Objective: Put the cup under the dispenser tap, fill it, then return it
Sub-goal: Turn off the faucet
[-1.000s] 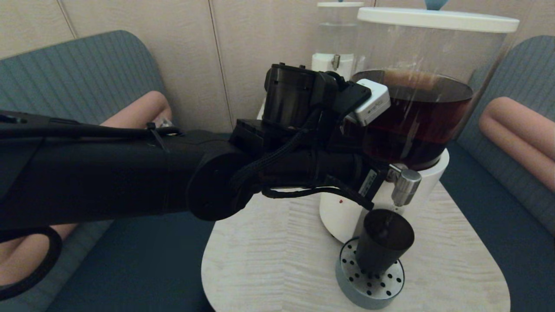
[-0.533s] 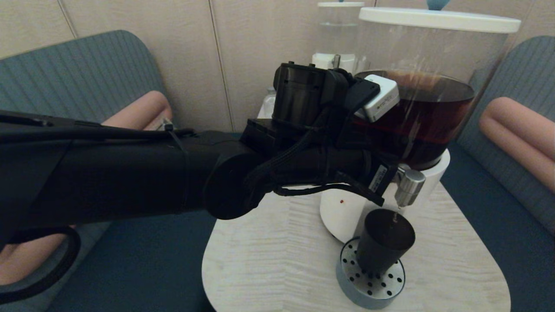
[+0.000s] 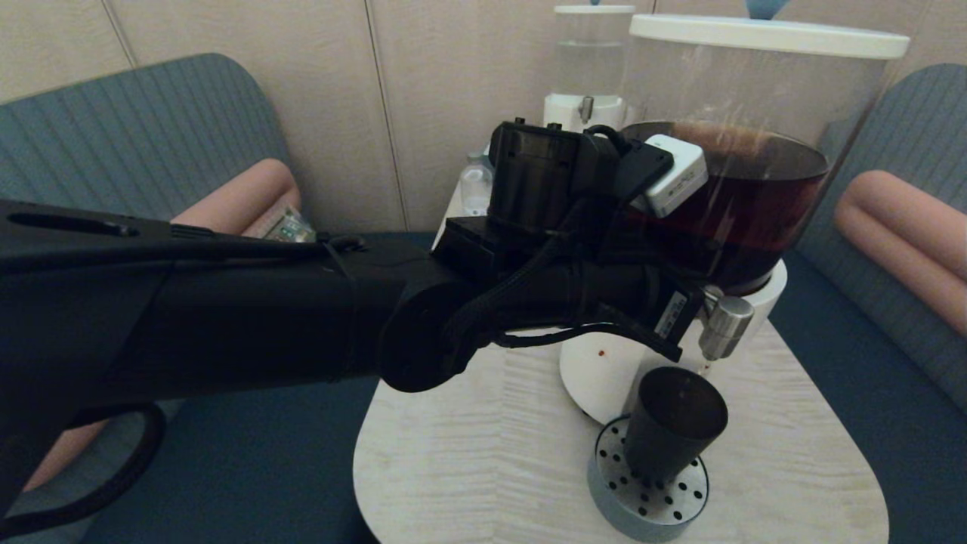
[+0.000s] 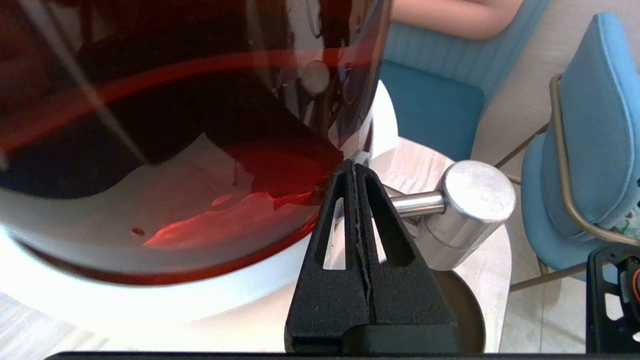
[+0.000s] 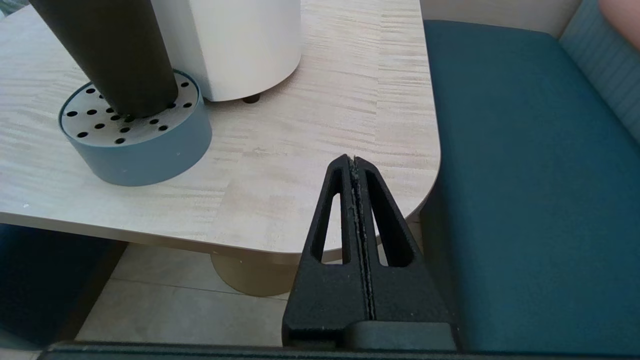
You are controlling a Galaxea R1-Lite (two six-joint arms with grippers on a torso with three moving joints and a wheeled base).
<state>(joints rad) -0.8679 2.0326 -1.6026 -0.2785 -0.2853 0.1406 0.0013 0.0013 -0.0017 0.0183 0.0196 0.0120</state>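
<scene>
The dark tapered cup [image 3: 675, 431] stands upright on a round perforated drip tray [image 3: 650, 502], directly under the steel dispenser tap [image 3: 724, 326]. That tap juts from the white base of the big dispenser [image 3: 744, 204] of dark brown liquid. My left gripper [image 4: 354, 167] is shut and empty, its tips at the tap's stem next to the tap [image 4: 467, 207], above the cup [image 4: 467, 312]. My right gripper [image 5: 354, 162] is shut and empty, low off the table's front right corner, with the cup [image 5: 115, 55] to its far side.
My left arm [image 3: 227, 302] stretches across the view from the left. A smaller dispenser of clear liquid [image 3: 588, 68] stands behind the big one. The pale wood table [image 3: 468, 453] has blue bench seats [image 5: 525, 175] on both sides.
My left wrist has moved a little to the right along the dispenser's front. The thin thread of liquid seen under the tap earlier no longer shows. The cup has stayed in place.
</scene>
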